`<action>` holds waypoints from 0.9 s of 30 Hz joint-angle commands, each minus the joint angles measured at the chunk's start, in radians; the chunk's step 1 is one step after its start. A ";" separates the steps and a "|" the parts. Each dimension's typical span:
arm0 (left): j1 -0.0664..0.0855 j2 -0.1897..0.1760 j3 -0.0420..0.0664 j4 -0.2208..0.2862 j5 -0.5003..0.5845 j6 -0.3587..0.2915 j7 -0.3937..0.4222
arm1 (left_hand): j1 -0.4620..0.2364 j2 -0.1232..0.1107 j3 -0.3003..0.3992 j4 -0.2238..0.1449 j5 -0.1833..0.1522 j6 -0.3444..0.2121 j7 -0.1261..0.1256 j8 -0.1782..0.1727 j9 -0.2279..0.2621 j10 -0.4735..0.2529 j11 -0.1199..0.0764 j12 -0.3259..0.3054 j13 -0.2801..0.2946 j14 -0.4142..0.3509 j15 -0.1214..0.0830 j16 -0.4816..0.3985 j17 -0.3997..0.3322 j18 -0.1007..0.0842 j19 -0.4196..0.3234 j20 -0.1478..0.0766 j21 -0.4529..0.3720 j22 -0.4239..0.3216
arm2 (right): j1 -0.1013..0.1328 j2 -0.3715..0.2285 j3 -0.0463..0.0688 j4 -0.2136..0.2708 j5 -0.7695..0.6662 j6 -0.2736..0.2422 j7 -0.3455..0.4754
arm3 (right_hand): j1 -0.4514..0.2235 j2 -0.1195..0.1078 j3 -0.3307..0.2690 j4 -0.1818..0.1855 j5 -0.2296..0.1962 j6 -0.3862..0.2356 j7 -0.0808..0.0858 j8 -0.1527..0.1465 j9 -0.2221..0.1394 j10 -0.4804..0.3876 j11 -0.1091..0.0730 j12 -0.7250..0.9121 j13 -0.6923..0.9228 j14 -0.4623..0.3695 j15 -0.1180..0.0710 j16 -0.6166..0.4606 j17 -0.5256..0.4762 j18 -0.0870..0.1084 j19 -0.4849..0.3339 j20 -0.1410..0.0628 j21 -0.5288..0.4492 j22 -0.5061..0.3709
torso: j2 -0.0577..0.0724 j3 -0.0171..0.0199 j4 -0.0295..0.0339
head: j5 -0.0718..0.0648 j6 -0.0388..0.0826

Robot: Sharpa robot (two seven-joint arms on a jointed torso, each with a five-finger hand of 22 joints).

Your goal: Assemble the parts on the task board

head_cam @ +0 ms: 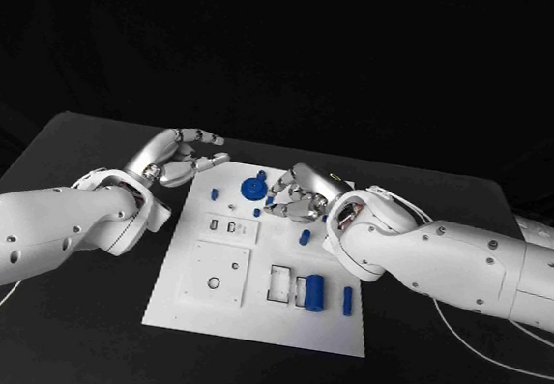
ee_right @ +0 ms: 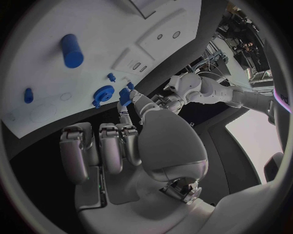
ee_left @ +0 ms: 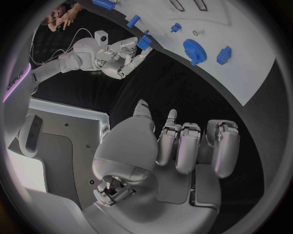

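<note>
The white task board (head_cam: 258,321) lies in the middle of the black table. My right hand (head_cam: 298,198) hovers over its far end and pinches a small blue part (ee_left: 143,43) between thumb and fingertip; the part (ee_right: 125,95) also appears in the right wrist view. A blue gear (head_cam: 254,188) lies on the board just beside that hand, with a small blue block (ee_left: 224,55) close to it. My left hand (head_cam: 186,159) hangs at the board's far left corner, fingers apart and holding nothing. A blue cylinder (head_cam: 316,293) and a thin blue peg (head_cam: 347,298) lie on the board's near right.
The board has two small slots (head_cam: 230,228), a square plate with a hole (head_cam: 216,276) and a rectangular frame (head_cam: 278,285). Another small blue piece (head_cam: 305,237) lies mid-board. White cables (head_cam: 480,345) trail over the table at the right.
</note>
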 commanded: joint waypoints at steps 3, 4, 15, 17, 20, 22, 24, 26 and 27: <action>0.000 0.003 0.001 0.002 -0.002 0.006 0.011 | 0.005 0.001 -0.005 -0.002 0.005 0.006 0.025 -0.003 -0.001 0.106 -0.007 0.002 0.263 0.102 -0.008 0.003 0.263 -0.002 0.076 -0.007 -0.003 0.246 | -0.004 0.040 0.000 -0.007 -0.026 0.106 -0.033 | -0.005 -0.010 -0.006 -0.002 -0.009 -0.008 0.008 -0.012 -0.006 0.105 0.011 0.004 0.263 0.106 0.013 0.004 0.263 -0.007 0.105 0.010 0.004 0.263 | 0.003 0.0002 0.0000 | 0.000 -0.003; 0.000 0.003 0.001 0.002 -0.002 0.006 0.011 | 0.005 0.001 -0.005 -0.002 0.005 0.006 0.025 -0.003 -0.001 0.106 -0.007 0.002 0.263 0.102 -0.008 0.003 0.263 -0.002 0.076 -0.007 -0.003 0.246 | -0.006 0.046 0.000 -0.010 -0.028 0.110 -0.037 | -0.005 -0.010 -0.006 -0.001 -0.010 -0.008 0.008 -0.012 -0.006 0.105 0.011 0.004 0.263 0.106 0.013 0.004 0.263 -0.007 0.105 0.010 0.004 0.263 | 0.003 0.0003 0.0002 | 0.000 -0.002; 0.001 0.004 0.001 0.002 -0.002 0.006 0.010 | 0.005 0.001 -0.005 -0.002 0.005 0.006 0.025 -0.003 -0.001 0.106 -0.007 0.002 0.263 0.102 -0.008 0.003 0.263 -0.002 0.076 -0.007 -0.003 0.246 | -0.020 0.078 0.000 -0.017 -0.058 0.142 -0.093 | -0.004 -0.009 -0.006 -0.002 -0.010 -0.008 0.009 -0.013 -0.006 0.105 0.012 0.004 0.263 0.106 0.014 0.004 0.263 -0.007 0.105 0.011 0.004 0.263 | 0.001 0.0004 -0.0022 | 0.000 -0.008; 0.001 0.004 0.001 0.002 -0.002 0.006 0.010 | 0.005 0.001 -0.005 -0.002 0.005 0.006 0.025 -0.003 -0.001 0.106 -0.007 0.002 0.263 0.102 -0.008 0.003 0.263 -0.002 0.076 -0.007 -0.003 0.246 | -0.021 0.080 0.000 -0.018 -0.069 0.150 -0.103 | -0.004 -0.008 -0.005 -0.002 -0.010 -0.008 0.009 -0.013 -0.006 0.105 0.013 0.004 0.263 0.106 0.014 0.004 0.263 -0.007 0.105 0.012 0.004 0.263 | 0.002 0.0006 -0.0010 | -0.001 -0.007; 0.001 0.004 0.001 0.002 -0.002 0.007 0.010 | 0.005 0.001 -0.005 -0.002 0.005 0.006 0.025 -0.003 -0.001 0.106 -0.007 0.002 0.263 0.102 -0.008 0.003 0.263 -0.002 0.076 -0.007 -0.003 0.246 | -0.024 0.084 0.000 -0.021 -0.086 0.156 -0.116 | -0.004 -0.008 -0.005 -0.002 -0.010 -0.008 0.009 -0.013 -0.006 0.105 0.013 0.004 0.263 0.106 0.014 0.004 0.263 -0.007 0.105 0.012 0.004 0.263 | 0.001 0.0007 -0.0004 | -0.001 -0.009; 0.001 0.004 0.001 0.002 -0.002 0.007 0.010 | 0.005 0.001 -0.005 -0.002 0.005 0.006 0.025 -0.003 -0.001 0.106 -0.007 0.002 0.263 0.102 -0.008 0.003 0.263 -0.002 0.076 -0.007 -0.003 0.246 | -0.027 0.089 0.000 -0.025 -0.094 0.156 -0.121 | -0.004 -0.008 -0.005 -0.002 -0.010 -0.008 0.009 -0.013 -0.006 0.105 0.013 0.004 0.263 0.106 0.014 0.004 0.263 -0.007 0.105 0.012 0.004 0.263 | 0.001 0.0010 -0.0004 | -0.001 -0.010; 0.001 0.004 0.001 0.002 -0.002 0.007 0.010 | 0.005 0.001 -0.005 -0.002 0.005 0.006 0.025 -0.003 -0.001 0.106 -0.007 0.002 0.263 0.102 -0.008 0.003 0.263 -0.002 0.076 -0.007 -0.003 0.246 | -0.031 0.095 0.000 -0.031 -0.104 0.153 -0.125 | -0.004 -0.008 -0.005 -0.002 -0.010 -0.008 0.009 -0.013 -0.006 0.105 0.013 0.004 0.263 0.106 0.014 0.004 0.263 -0.007 0.105 0.012 0.004 0.263 | 0.002 0.0012 -0.0003 | -0.001 -0.008; 0.001 0.003 0.001 0.002 -0.002 0.007 0.010 | 0.005 0.001 -0.005 -0.002 0.005 0.006 0.025 -0.003 -0.001 0.106 -0.007 0.002 0.263 0.102 -0.008 0.003 0.263 -0.002 0.076 -0.007 -0.003 0.246 | -0.035 0.102 0.000 -0.037 -0.114 0.146 -0.128 | -0.001 -0.006 -0.003 -0.003 -0.009 -0.008 0.009 -0.014 -0.007 0.105 0.013 0.004 0.263 0.106 0.015 0.004 0.263 -0.007 0.105 0.013 0.004 0.263 | 0.003 0.0008 -0.0002 | -0.003 -0.009; 0.001 0.003 0.001 0.003 -0.002 0.007 0.010 | 0.005 0.001 -0.005 -0.002 0.005 0.006 0.025 -0.003 -0.001 0.106 -0.007 0.002 0.263 0.102 -0.008 0.003 0.263 -0.002 0.076 -0.007 -0.003 0.246 | -0.037 0.104 0.000 -0.039 -0.119 0.142 -0.129 | -0.001 -0.006 -0.003 -0.003 -0.009 -0.008 0.009 -0.014 -0.007 0.105 0.013 0.004 0.263 0.106 0.015 0.004 0.263 -0.007 0.105 0.013 0.004 0.263 | 0.003 0.0007 0.0000 | -0.003 -0.009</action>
